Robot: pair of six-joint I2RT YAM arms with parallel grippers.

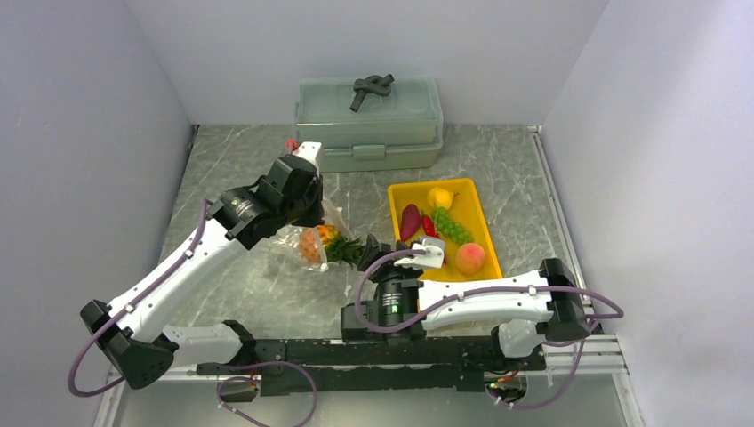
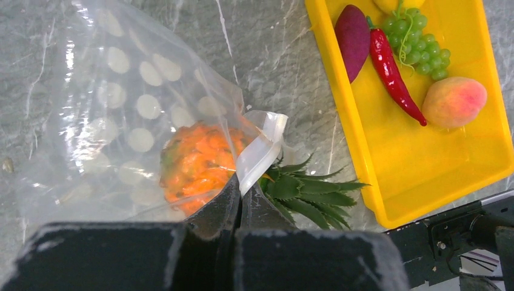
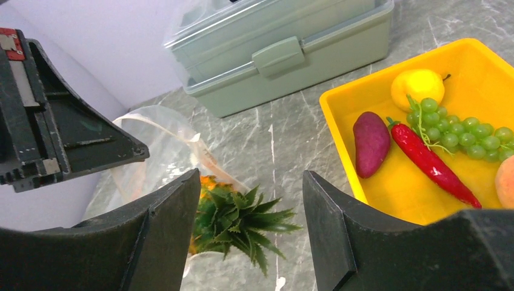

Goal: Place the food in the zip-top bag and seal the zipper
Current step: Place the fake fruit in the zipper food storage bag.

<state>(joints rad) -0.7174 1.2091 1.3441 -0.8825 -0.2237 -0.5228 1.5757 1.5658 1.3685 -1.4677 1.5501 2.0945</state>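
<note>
The clear zip-top bag [image 2: 121,91] lies on the table with the orange pineapple [image 2: 197,160] partly inside it, green crown [image 2: 303,191] sticking out of the mouth. My left gripper [image 2: 241,194] is shut on the whitish zipper [image 2: 260,148] at the mouth edge and holds it up. Just short of the crown [image 3: 239,221], my right gripper [image 3: 251,182] is open and empty. The eggplant [image 3: 371,142], chili [image 3: 430,160], grapes [image 3: 460,130], lemon [image 3: 417,86] and peach [image 2: 454,102] lie in the yellow tray [image 1: 396,191].
A grey-green lidded box [image 1: 369,116] stands at the back of the marble table, behind the bag. The yellow tray sits right of the bag, its near end close to my right wrist. White walls close in the left, back and right sides.
</note>
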